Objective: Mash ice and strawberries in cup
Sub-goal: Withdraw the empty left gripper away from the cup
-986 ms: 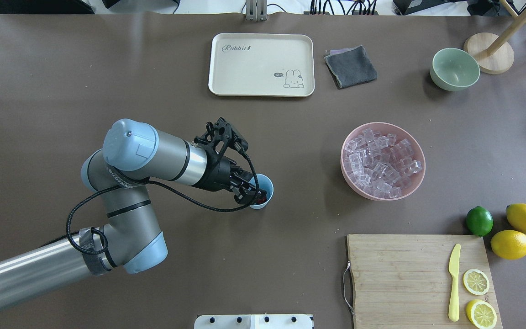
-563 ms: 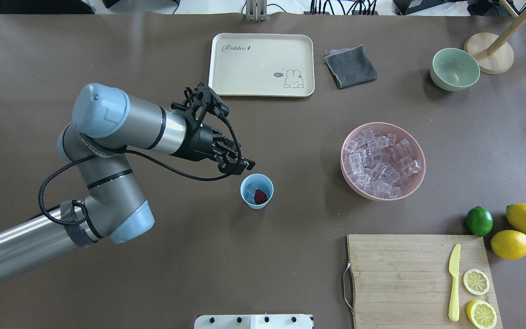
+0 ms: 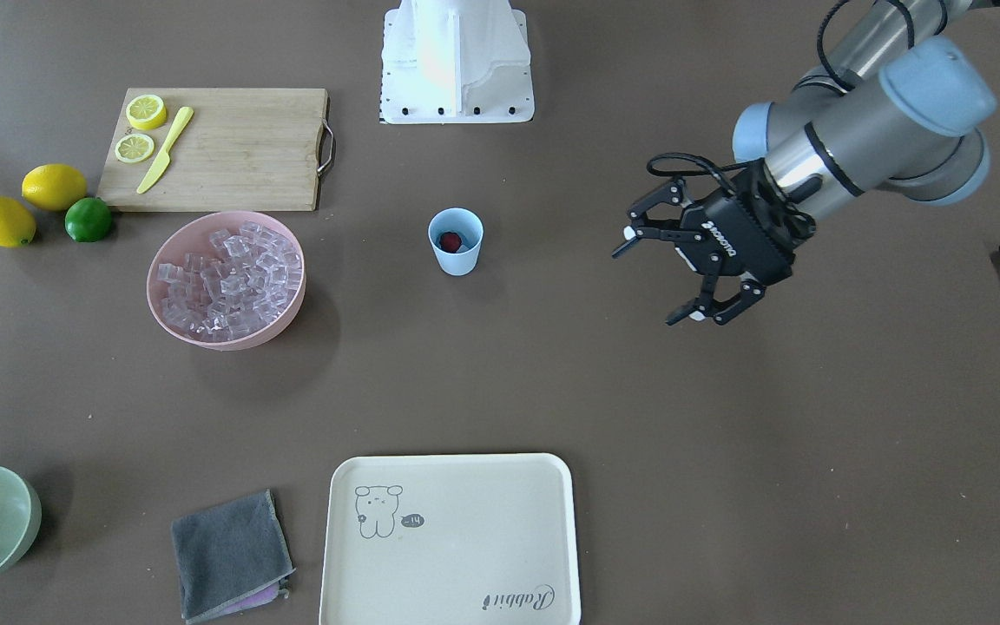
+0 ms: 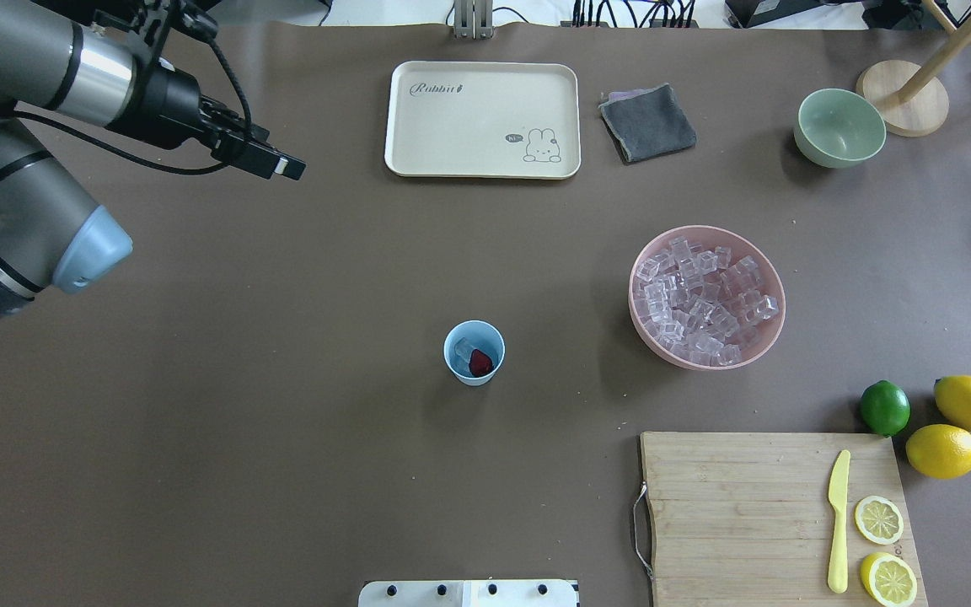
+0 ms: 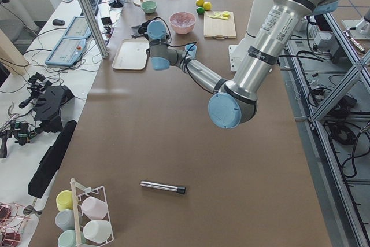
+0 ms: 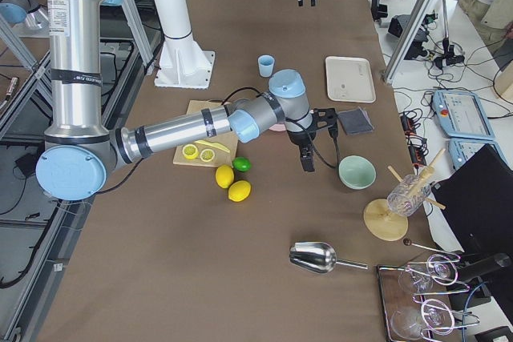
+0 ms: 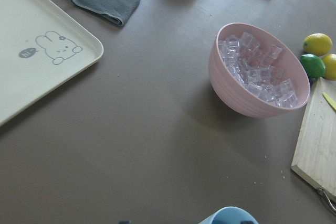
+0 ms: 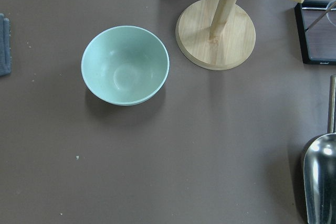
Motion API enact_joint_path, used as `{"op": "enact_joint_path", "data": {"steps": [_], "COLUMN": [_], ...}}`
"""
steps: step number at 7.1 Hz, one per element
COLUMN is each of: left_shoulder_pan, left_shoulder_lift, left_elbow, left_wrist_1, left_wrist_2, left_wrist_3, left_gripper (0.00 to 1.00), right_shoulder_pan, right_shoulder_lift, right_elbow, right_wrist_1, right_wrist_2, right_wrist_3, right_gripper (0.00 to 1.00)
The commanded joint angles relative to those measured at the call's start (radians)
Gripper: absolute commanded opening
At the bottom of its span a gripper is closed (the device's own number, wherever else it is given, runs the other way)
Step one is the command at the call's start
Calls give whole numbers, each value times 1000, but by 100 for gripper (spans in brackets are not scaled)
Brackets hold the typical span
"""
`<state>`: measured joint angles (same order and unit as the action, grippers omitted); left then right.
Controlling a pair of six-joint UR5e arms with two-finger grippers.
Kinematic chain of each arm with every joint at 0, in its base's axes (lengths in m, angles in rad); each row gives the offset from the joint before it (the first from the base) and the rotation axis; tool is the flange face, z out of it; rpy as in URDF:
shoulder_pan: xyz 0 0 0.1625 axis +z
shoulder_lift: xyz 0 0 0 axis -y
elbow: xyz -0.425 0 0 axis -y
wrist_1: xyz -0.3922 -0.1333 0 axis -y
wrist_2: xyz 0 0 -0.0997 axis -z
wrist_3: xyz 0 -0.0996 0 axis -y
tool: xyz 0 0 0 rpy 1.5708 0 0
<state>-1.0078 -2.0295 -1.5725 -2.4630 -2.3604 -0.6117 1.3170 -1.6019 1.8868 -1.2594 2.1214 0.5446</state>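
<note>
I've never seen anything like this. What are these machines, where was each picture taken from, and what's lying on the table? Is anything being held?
These are two robot arms at a table, each ending in a two-finger gripper. Cameras look from above, from across the table, from each table end, and from each wrist. The left gripper is open and empty, away from the blue cup, which holds a strawberry and an ice cube. More ice fills the pink bowl. Also there: a cutting board, tray, grey cloth and green bowl. The right gripper hangs near the green bowl; it is open.
</note>
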Motion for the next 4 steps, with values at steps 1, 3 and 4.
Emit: {"op": "enact_joint_path", "data": {"steps": [1, 3, 4], "left_shoulder_pan": [-144, -323, -387], "left_shoulder_lift": [96, 100, 112], "left_elbow": [31, 167, 240], "left_wrist_1": [7, 7, 9], "left_wrist_2": [-16, -177, -209], "left_wrist_3": [3, 58, 111], "left_gripper": [97, 97, 97], "right_shoulder_pan": [-4, -5, -7], "right_shoulder_lift": [5, 16, 34], "right_elbow": [1, -8, -14], "right_wrist_1": [0, 0, 0], "right_wrist_2": [0, 0, 0], "right_wrist_3": [0, -2, 3], "right_gripper": [100, 100, 100]}}
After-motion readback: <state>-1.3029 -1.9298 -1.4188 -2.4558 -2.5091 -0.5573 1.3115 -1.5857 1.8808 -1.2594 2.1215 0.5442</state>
